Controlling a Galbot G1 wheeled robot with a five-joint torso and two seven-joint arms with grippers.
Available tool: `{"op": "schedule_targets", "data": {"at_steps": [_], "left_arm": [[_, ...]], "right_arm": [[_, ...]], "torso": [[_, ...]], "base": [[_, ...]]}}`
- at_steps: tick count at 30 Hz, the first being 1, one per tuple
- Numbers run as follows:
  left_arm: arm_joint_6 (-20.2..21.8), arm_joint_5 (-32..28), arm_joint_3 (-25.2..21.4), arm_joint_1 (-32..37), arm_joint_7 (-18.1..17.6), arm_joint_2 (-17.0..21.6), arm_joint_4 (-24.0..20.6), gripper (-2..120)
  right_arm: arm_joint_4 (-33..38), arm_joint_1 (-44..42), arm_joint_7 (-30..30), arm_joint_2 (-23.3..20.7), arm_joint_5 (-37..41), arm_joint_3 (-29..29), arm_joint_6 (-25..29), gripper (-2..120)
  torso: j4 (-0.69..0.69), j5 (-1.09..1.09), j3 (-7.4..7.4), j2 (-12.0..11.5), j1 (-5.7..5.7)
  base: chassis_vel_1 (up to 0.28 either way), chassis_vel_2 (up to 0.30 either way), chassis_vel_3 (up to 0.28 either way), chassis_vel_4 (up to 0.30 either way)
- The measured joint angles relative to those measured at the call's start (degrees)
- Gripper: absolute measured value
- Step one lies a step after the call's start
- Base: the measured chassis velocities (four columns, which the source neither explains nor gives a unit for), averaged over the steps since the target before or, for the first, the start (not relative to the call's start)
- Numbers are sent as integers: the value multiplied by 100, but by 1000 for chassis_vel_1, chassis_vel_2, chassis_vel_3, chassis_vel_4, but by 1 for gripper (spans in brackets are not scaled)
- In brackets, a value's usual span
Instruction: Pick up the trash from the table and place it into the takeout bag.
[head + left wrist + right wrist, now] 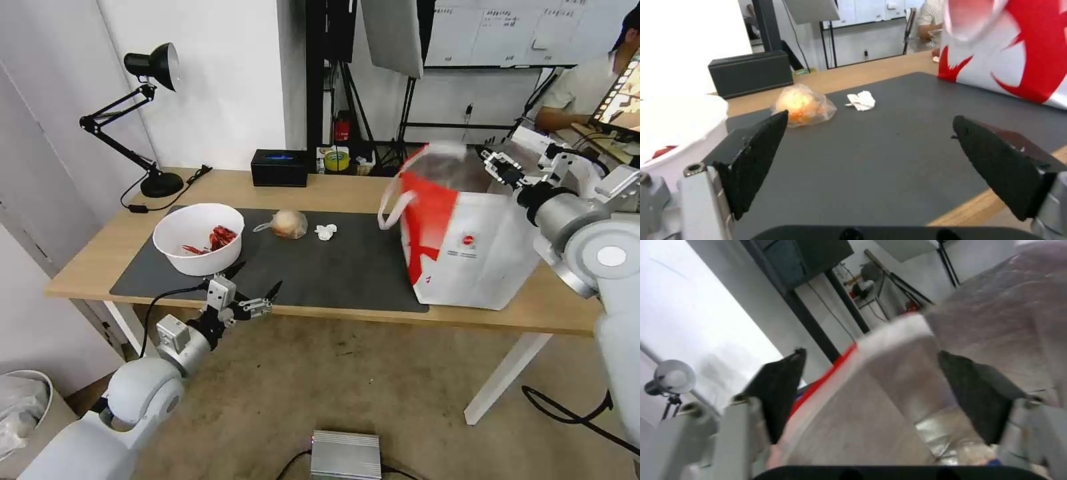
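On the table (333, 190), a white bowl (197, 239) with red shells sits at the left of the dark mat (347, 267). A clear bag with a tan lump (288, 224) and a small crumpled tissue (326, 231) lie mid-mat. The white-and-red takeout bag (467, 233) stands at the right, mouth open. My left gripper (259, 279) hovers open at the table's front edge, just right of the bowl (680, 123), facing the lump bag (803, 105) and tissue (861, 100). My right gripper (495, 167) is open at the bag's top; its fingers are over the open mouth.
A black box (279, 167) sits at the table's back edge, and a tape roll is behind the table. A black desk lamp (150, 120) stands at the back left corner. A silver box (345, 455) lies on the floor in front, and a bin (20, 400) is at lower left.
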Motion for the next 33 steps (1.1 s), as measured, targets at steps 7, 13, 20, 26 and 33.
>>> {"op": "schedule_targets", "data": {"at_steps": [7,13,20,26,33], "left_arm": [[0,-47,-42,-18,-24,25,3,100],[-7,-65,-131,31,-26,17,-8,100],[-95,-136,-234,38,-22,54,50,100],[-145,-141,-273,71,-14,23,74,100],[-170,-128,-319,119,-2,-37,95,100]], "right_arm": [[65,97,-266,-27,149,-92,26,100],[473,200,-1007,-91,266,-268,184,100],[1044,-402,-1995,-420,-735,-571,49,100],[1248,-1133,-2801,-625,-2375,-829,681,100],[1239,-1824,-2801,-530,-3353,-1123,1183,100]], "torso": [[-1,1,0,0,0],[0,0,0,0,0],[0,0,0,0,0],[0,1,0,0,0],[0,0,0,0,0]], "base": [[0,0,0,0],[0,0,0,0],[0,0,0,0],[0,0,0,0],[0,0,0,0]]}}
